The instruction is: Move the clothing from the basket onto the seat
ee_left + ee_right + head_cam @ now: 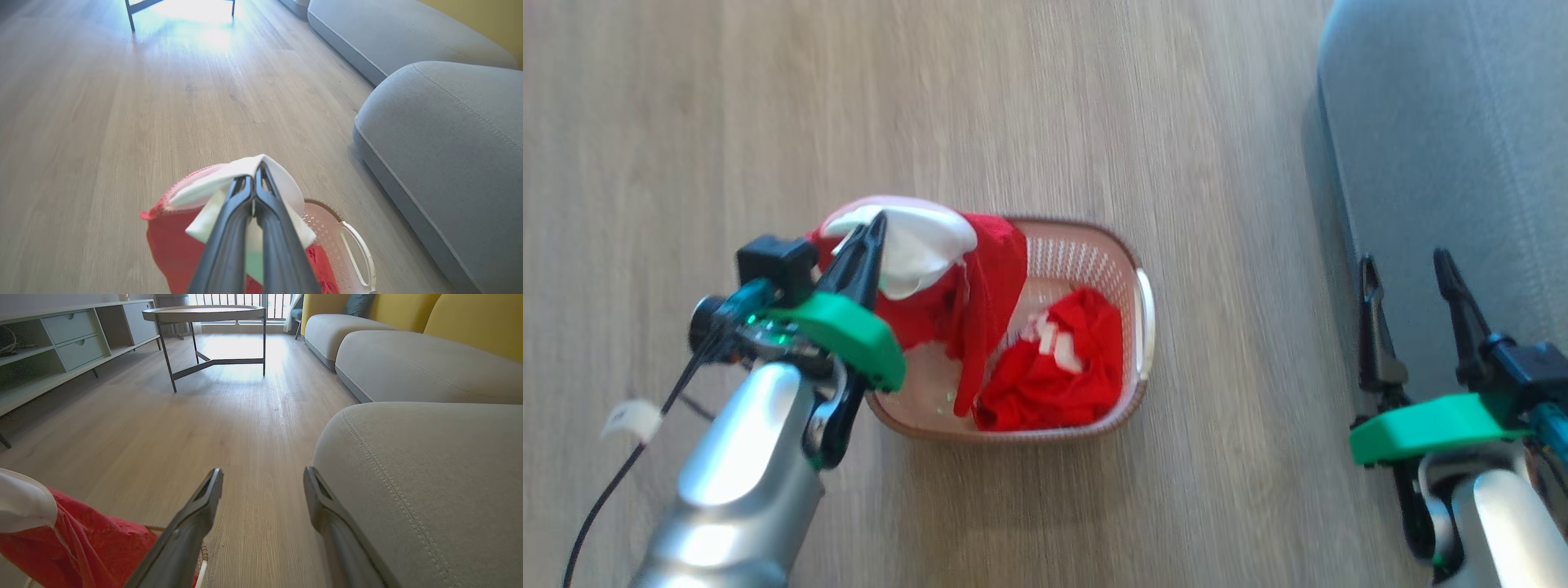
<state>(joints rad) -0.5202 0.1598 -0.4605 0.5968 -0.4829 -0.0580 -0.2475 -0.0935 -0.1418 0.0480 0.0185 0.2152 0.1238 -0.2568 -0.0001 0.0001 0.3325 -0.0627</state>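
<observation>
My left gripper (256,173) pinches the red-and-white garment (931,245) shut-fingered above the basket (1131,261); the other red garment (1054,367) lies inside. My right gripper (1409,265) gapes wide beside the seat (1445,163). The trailing cloth could snag the basket's edge and tip it.

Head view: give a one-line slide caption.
Left gripper holds a red-and-white garment above the basket, another red garment inside; right gripper open by the seat.

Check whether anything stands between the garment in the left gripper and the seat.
Yes, part of the basket does, with the other red garment in it. The left gripper holds the red-and-white garment above the basket; bare floor lies between the basket and the seat. The open right gripper hangs at the seat's edge.
</observation>
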